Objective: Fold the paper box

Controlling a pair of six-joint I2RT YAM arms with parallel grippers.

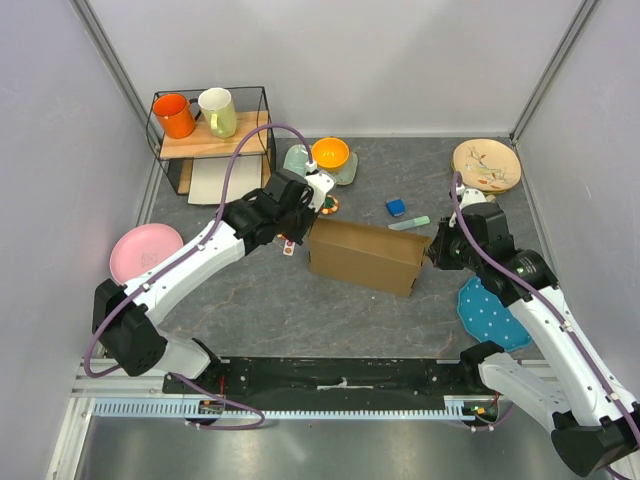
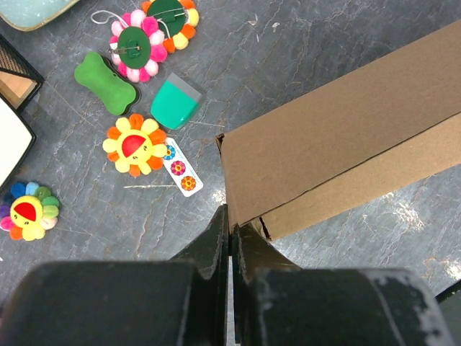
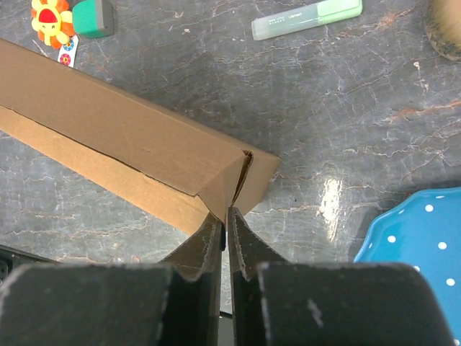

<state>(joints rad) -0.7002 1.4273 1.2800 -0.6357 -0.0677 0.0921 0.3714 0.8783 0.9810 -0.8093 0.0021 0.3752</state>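
The paper box [image 1: 365,255] is a plain brown cardboard box folded into a long shallow shape, held up above mid-table. My left gripper [image 1: 308,232] is at its left end. In the left wrist view the gripper [image 2: 234,220] is shut, its tips pressed against the lower corner of the box [image 2: 338,137]. My right gripper [image 1: 430,255] is at the right end. In the right wrist view its jaws [image 3: 225,216] stand a narrow slit apart, the tips touching the corner of the box [image 3: 122,137] where an end flap [image 3: 241,176] tucks in. The thin cardboard corner sits between them.
A wire rack [image 1: 255,95] at the back left holds an orange mug [image 1: 175,115] and a cream mug [image 1: 218,110]. A pink plate [image 1: 145,250], orange bowl [image 1: 330,153], wooden plate [image 1: 486,165], blue dotted plate [image 1: 495,315], green highlighter [image 3: 306,19] and flower toys [image 2: 137,146] surround the box.
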